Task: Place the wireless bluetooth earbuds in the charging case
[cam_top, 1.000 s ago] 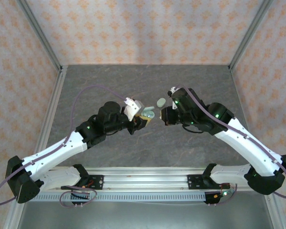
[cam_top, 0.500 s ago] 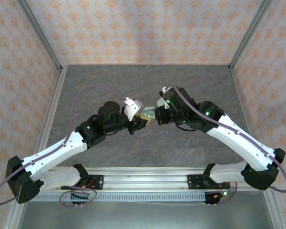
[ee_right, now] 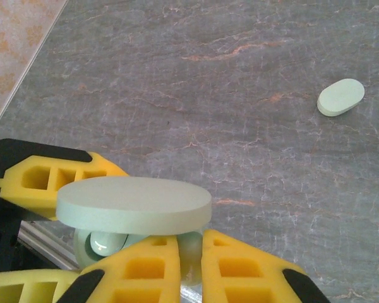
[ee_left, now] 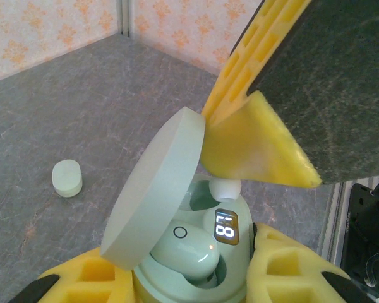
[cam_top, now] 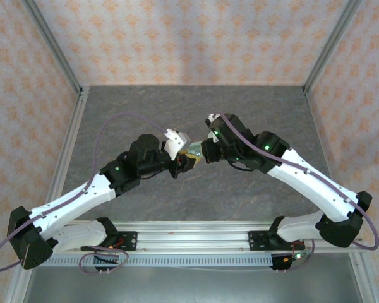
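Observation:
My left gripper [ee_left: 189, 281] is shut on the pale mint charging case [ee_left: 230, 268], which is held with its lid [ee_left: 155, 189] hinged open. One earbud [ee_left: 189, 252] sits in the near socket beside a lit number display. My right gripper [ee_right: 191, 246] is shut on a second earbud [ee_right: 191, 262]. Its whitish tip [ee_left: 225, 187] hangs right over the other socket, just under the right gripper's yellow fingers [ee_left: 252, 148]. In the top view both grippers meet over the table's middle, left gripper [cam_top: 188, 159] against right gripper [cam_top: 202, 151].
A closed mint oval case [ee_left: 67, 178] lies alone on the grey stone table [ee_right: 240, 76], and appears again as an oval case [ee_right: 341, 97] in the right wrist view. Patterned walls and metal frame posts surround the table.
The right arm has swung left and closed in on the left gripper, bringing its earbud over the open case. The left arm has held still.

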Tool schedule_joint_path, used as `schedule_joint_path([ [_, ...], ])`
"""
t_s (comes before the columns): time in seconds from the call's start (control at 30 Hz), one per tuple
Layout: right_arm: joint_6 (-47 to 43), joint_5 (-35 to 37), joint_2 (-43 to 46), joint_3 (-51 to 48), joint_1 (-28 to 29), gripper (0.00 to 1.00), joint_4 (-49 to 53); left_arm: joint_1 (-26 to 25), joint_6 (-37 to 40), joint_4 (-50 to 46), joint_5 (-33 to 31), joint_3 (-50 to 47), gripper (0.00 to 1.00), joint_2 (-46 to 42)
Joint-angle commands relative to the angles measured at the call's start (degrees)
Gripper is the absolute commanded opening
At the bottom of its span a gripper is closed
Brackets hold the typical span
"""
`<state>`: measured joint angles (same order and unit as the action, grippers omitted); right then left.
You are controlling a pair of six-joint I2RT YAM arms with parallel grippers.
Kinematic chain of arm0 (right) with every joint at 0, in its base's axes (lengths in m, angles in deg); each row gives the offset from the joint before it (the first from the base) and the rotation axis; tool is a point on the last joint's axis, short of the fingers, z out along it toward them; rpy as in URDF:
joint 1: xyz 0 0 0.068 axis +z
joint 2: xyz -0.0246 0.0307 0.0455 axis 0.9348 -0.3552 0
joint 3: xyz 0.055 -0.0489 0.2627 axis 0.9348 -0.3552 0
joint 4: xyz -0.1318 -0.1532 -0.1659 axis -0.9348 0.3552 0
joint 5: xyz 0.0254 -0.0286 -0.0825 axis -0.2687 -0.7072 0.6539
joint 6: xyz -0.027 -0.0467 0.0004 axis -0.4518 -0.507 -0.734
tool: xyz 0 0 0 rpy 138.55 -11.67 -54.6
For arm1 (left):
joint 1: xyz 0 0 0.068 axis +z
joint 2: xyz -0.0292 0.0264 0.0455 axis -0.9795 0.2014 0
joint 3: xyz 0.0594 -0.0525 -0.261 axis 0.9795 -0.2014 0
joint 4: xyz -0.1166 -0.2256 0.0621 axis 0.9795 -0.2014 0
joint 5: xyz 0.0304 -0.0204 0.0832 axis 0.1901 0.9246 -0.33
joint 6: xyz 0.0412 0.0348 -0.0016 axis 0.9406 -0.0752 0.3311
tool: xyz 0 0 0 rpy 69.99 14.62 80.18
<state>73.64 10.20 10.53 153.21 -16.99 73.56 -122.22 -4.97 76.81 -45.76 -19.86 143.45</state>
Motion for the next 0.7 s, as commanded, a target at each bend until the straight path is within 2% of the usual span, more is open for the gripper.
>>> schedule_joint_path([
  [0.0, -1.5, 2.6, -0.1, 0.6, 0.5, 0.13, -1.3, 0.2, -0.5, 3.2, 1.4, 1.5, 0.15, 0.1],
  [0.43, -2.7, 1.0, -1.2, -0.5, 0.5, 0.13, -0.3, 0.2, -0.6, 3.2, 1.3, 1.6, 0.15, 0.4],
  [0.67, -2.7, -1.0, -1.1, -0.8, 0.5, 0.18, -0.2, 0.2, -0.6, 3.1, 1.3, 1.7, 0.15, 0.3],
])
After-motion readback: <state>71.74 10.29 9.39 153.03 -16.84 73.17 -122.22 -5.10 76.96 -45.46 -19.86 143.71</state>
